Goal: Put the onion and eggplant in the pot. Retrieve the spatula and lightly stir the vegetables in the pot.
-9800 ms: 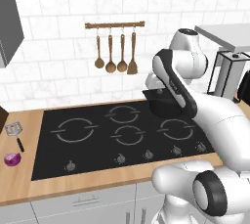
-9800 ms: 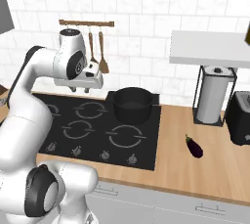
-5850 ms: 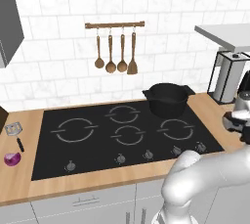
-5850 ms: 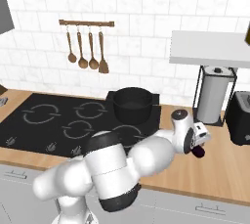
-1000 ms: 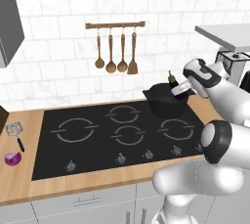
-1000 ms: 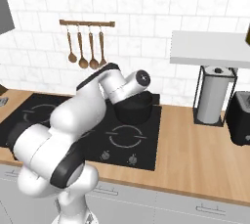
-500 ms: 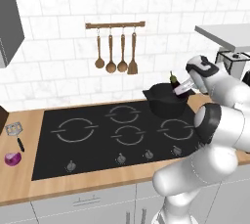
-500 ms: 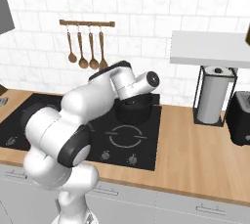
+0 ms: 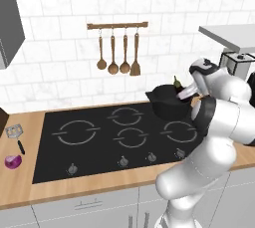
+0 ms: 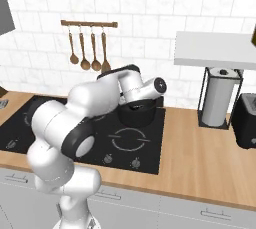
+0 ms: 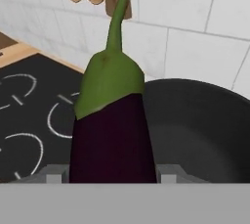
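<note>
1. The wooden worktop point(image 9: 20, 187) stretched away to the gripper's left and right, carrying the black cooktop point(image 9: 114, 137) set into it.
2. The cooktop lay mostly to the left of the gripper in the left base view, its burner rings bare apart from the one under the pot.
3. The pot point(image 9: 167, 101), black and deep, sat on the far right burner directly under the gripper; the right base view showed it point(image 10: 137, 113) half hidden behind the robot's wrist.
4. In the hand view the pot's point(image 11: 205, 120) dark hollow opened just beyond and below the gripper.
5. The gripper point(image 9: 187, 92) hung over the pot's rim, clamped on the eggplant point(image 9: 180, 91). Its fingertips showed in the hand view on either side of the eggplant point(image 11: 111, 135), which stood between them with its green cap and stem pointing away from the camera.
6. A rail of wooden utensils point(image 9: 117, 53) hung on the tiled wall, above and to the left of the gripper.
7. The spatula point(image 9: 16, 136) lay on the worktop far to the gripper's left, past the cooktop's left edge, slotted head toward the wall.
8. The onion point(image 9: 13, 161) rested just in front of the spatula's handle, equally far from the gripper and well apart from the pot.
</note>
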Motion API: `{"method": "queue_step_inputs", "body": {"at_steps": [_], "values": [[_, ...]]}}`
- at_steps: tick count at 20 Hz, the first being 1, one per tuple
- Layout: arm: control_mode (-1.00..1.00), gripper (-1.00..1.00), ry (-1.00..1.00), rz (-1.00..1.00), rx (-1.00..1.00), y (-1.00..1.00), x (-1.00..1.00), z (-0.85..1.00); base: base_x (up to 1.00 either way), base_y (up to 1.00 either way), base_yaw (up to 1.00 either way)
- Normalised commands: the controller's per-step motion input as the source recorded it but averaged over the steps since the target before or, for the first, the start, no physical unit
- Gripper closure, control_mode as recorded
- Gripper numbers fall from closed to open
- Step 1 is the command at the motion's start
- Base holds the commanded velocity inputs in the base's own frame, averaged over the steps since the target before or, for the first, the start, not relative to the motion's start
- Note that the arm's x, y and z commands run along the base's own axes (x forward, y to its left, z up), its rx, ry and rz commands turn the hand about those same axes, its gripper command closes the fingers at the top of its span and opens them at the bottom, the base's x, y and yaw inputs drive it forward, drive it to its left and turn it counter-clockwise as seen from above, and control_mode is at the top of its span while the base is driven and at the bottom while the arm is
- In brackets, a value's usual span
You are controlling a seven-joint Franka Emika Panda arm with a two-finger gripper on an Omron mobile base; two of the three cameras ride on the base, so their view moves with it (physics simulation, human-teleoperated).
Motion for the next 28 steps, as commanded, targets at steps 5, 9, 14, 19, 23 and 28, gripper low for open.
{"method": "queue_step_inputs", "body": {"at_steps": [5, 9, 14, 19, 23, 28], "values": [[-1.00, 1.00, 0.00, 0.00, 0.00, -0.04, 0.24, -0.29, 0.00, 0.00, 0.00], [-1.00, 1.00, 0.00, 0.00, 0.00, -0.04, 0.09, -0.25, 0.00, 0.00, 0.00], [-1.00, 1.00, 0.00, 0.00, 0.00, 0.00, 0.15, -0.12, 0.00, 0.00, 0.00], [-1.00, 1.00, -0.03, 0.00, 0.00, 0.00, 0.32, -0.04, 0.00, 0.00, 0.00], [-1.00, 1.00, 0.00, 0.00, 0.00, 0.00, 0.06, -0.43, 0.00, 0.00, 0.00], [-1.00, 1.00, 0.00, 0.00, 0.00, 0.00, 0.17, -0.29, 0.00, 0.00, 0.00]]}}
